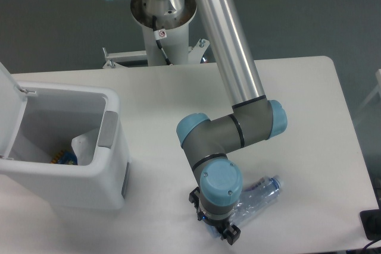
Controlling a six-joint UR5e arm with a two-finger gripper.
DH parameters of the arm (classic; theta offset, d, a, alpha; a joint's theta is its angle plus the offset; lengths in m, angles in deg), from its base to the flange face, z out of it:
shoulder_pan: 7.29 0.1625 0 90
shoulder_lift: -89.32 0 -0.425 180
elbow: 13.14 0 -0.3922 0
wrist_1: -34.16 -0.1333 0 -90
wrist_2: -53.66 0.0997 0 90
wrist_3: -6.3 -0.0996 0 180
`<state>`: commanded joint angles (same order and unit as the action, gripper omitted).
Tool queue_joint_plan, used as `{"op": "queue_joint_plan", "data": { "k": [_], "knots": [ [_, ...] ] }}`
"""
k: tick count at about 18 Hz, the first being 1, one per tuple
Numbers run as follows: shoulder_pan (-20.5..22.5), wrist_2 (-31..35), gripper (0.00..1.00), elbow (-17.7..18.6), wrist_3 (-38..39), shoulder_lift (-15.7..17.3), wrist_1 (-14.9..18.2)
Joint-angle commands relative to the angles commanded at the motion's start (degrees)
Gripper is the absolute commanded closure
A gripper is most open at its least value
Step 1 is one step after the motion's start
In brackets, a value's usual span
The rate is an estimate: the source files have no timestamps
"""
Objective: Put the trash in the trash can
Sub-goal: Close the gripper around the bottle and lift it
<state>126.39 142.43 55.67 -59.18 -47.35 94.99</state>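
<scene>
The crushed clear plastic bottle (259, 196) with a bluish cap lies on the white table near the front edge, cap end pointing up-right. My gripper (218, 228) points straight down over the bottle's lower left end. The blue wrist cap hides most of it, so only black finger parts (230, 234) show, and I cannot tell whether they hold the bottle. The trash can (113, 165) stands at the left with its hinged lid (11, 111) open upward. A whitish piece (84, 145) lies inside the can. No wrapper shows on the table.
A small blue and orange item (63, 158) lies in the bottom of the can. The arm's base column (162, 22) stands at the table's back edge. A black object (371, 223) sits past the table's right front corner.
</scene>
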Motion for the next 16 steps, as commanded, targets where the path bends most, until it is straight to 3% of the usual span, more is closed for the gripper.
{"op": "queue_joint_plan", "data": {
  "k": [3,9,16],
  "knots": [
    [0.00,0.00,0.54,0.35,0.09,0.09,-0.27],
    [0.09,-0.09,0.59,1.23,0.44,1.84,-0.27],
    [3.33,-6.93,0.63,3.77,4.65,9.65,0.78]
  ]
}}
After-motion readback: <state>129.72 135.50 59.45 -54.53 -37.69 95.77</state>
